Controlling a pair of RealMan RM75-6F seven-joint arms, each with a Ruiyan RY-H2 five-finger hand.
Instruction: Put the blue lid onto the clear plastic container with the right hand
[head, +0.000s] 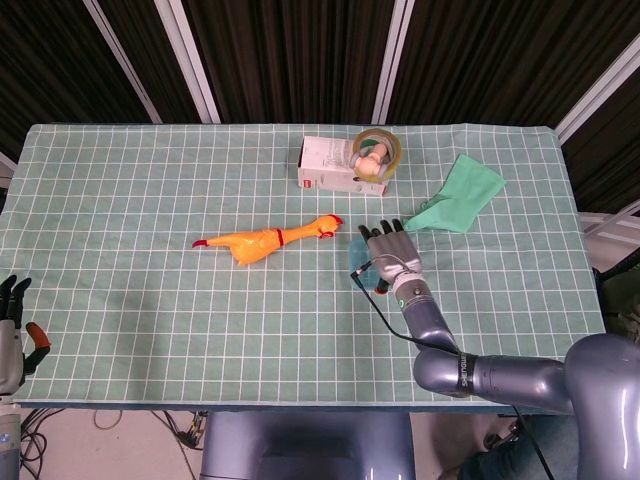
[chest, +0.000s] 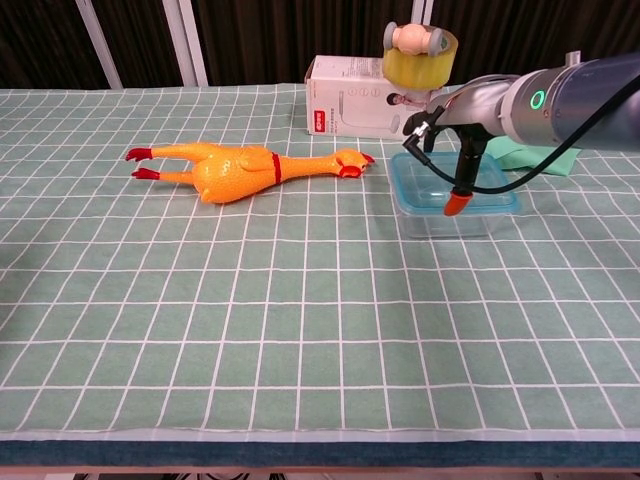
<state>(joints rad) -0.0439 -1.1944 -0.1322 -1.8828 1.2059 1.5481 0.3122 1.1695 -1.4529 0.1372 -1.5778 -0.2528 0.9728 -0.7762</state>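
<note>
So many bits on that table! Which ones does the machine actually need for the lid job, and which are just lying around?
Part of the job:
- blue lid, sitting on top of the container
- clear plastic container
- right robot hand, over the lid

Just lying about:
- rubber chicken
- white box
- tape roll on the box
- green cloth
- left robot hand, at the table edge
</note>
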